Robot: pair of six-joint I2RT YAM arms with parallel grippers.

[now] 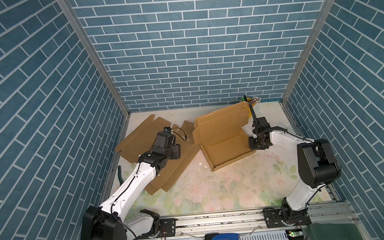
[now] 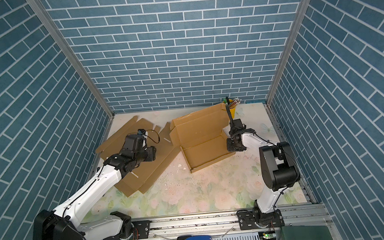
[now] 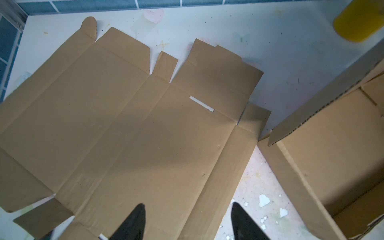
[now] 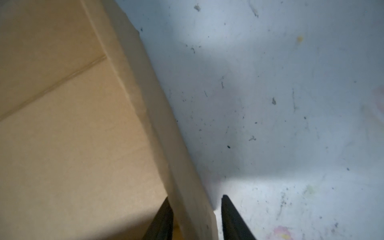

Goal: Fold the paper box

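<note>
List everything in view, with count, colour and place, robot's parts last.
flat cardboard sheet: 1, brown, lying on the table's left
half-folded box: 1, brown, centre-right, lid raised
cup: 1, yellow, back right, behind the box
stapler: 1, blue and black, front rail
pad: 1, dark green, front right corner
table: 1, pale floral, bearing both cardboards
left hand: 1, black, open above the sheet
right hand: 1, black, open, astride the box's right wall

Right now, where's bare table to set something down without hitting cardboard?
Widest: the front strip of table, between the rail and the near edges of the flat sheet and the half-folded box. Crowded: the narrow gap between sheet and box, and the back right corner by the yellow cup.
</note>
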